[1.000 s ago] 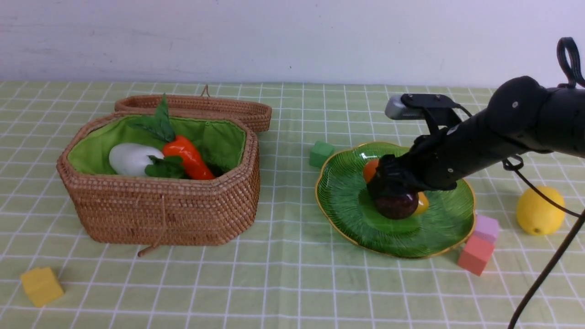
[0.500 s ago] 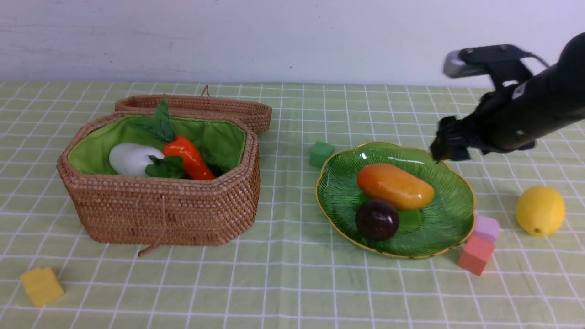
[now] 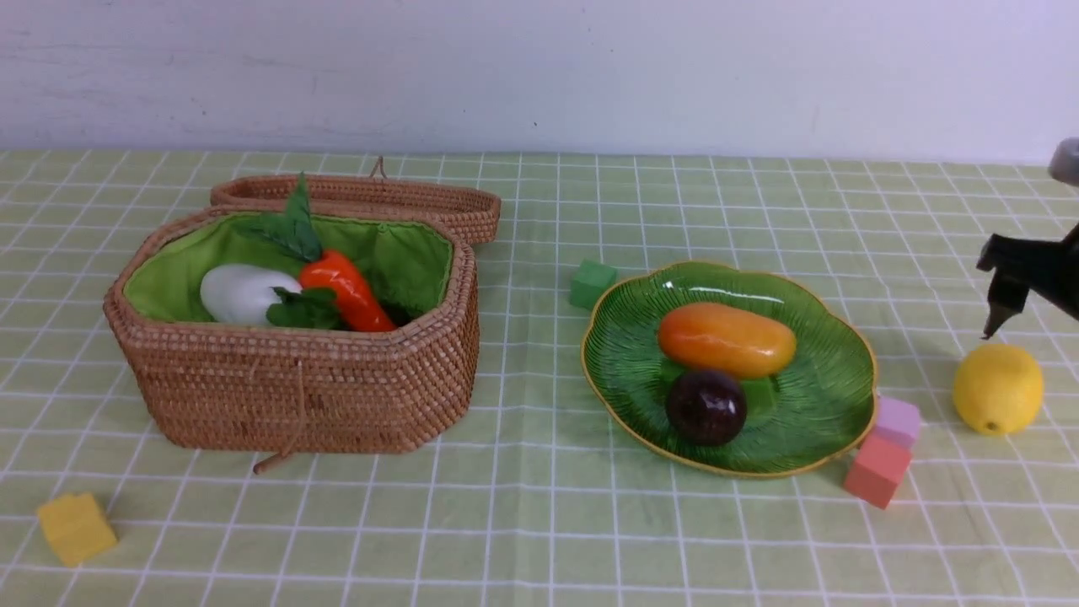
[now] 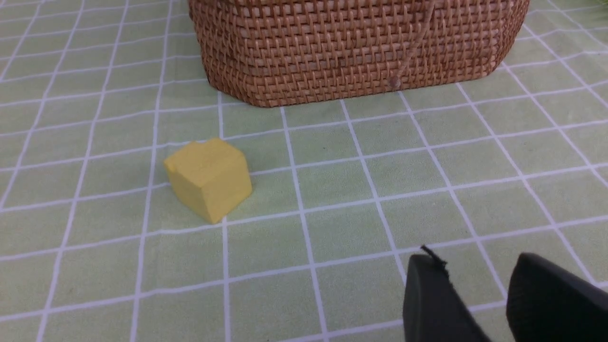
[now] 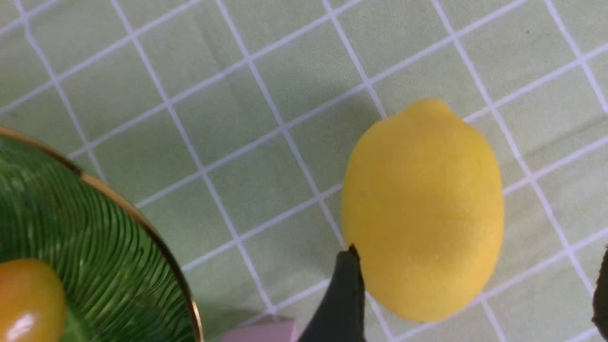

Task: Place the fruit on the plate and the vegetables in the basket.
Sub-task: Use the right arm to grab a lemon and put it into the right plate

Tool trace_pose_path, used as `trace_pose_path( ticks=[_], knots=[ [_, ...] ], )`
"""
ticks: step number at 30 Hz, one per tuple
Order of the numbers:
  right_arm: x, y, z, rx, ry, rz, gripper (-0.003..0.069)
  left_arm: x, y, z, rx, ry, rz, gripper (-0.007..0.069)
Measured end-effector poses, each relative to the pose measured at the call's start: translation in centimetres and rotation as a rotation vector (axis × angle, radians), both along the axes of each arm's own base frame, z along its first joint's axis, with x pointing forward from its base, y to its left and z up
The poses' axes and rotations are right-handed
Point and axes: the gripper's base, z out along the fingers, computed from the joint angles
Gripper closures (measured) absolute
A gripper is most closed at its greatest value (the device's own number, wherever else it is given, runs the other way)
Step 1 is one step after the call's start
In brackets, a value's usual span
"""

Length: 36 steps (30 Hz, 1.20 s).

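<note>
Lemon (image 5: pixel 422 209) on cloth sits right under the right gripper (image 5: pixel 475 285), jaws wide & empty, which just left the dark fruit (image 3: pixel 706 406) on plate (image 3: pixel 809 438) w/ mango (image 3: pixel 727 340); last fruit next.

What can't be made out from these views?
- Basket floor: front wall hides it in the front view; no eggplant or gourd shows.
- Right pincer: far finger cut by right wrist view's edge.
- Left pincer: absent from the front view; left wrist view crops it.
</note>
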Motion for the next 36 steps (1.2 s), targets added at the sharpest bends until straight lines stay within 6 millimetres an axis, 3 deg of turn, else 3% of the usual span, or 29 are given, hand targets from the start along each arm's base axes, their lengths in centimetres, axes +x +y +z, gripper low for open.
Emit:
trace_pose_path(
  ticks=[7, 10, 15, 20, 23, 25, 26, 28, 31, 34, 36],
  knots=[
    [2.1, -0.8, -5.5, -0.051, 0.057, -0.020, 0.0032, 0.0, 0.0, 0.0, 0.000, 0.000, 0.000, 0.0386],
    [2.6, -1.1, -6.7, -0.066, 0.079, -0.022, 0.0053, 0.0, 0.0, 0.0, 0.000, 0.000, 0.000, 0.0386],
    [2.6, -1.1, -6.7, -0.065, 0.084, -0.023, 0.0071, 0.0, 0.0, 0.0, 0.000, 0.000, 0.000, 0.0386],
    [2.2, -0.6, -5.4, -0.022, 0.064, -0.010, 0.0071, 0.0, 0.0, 0.0, 0.000, 0.000, 0.000, 0.0386],
    [1.7, 1.0, -2.0, 0.061, -0.044, 0.026, 0.0071, 0.0, 0.0, 0.0, 0.000, 0.000, 0.000, 0.0386],
    [1.5, 3.2, 0.9, 0.094, -0.159, 0.124, 0.0071, 0.0, 0.0, 0.0, 0.000, 0.000, 0.000, 0.0386],
    [1.4, 3.3, 1.1, 0.096, -0.164, 0.130, 0.0071, 0.0, 0.0, 0.0, 0.000, 0.000, 0.000, 0.0386],
    [1.3, 6.2, 2.5, 0.119, -0.233, 0.250, 0.0071, 0.0, 0.0, 0.0, 0.000, 0.000, 0.000, 0.0386],
    [1.4, 8.8, 2.0, 0.157, -0.227, 0.325, 0.0071, 0.0, 0.0, 0.0, 0.000, 0.000, 0.000, 0.0386],
    [1.9, 11.1, -0.6, 0.203, -0.151, 0.346, 0.0071, 0.0, 0.0, 0.0, 0.000, 0.000, 0.000, 0.0386],
    [2.0, 11.7, -1.8, 0.223, -0.111, 0.326, 0.0071, 0.0, 0.0, 0.0, 0.000, 0.000, 0.000, 0.0386]
  ],
)
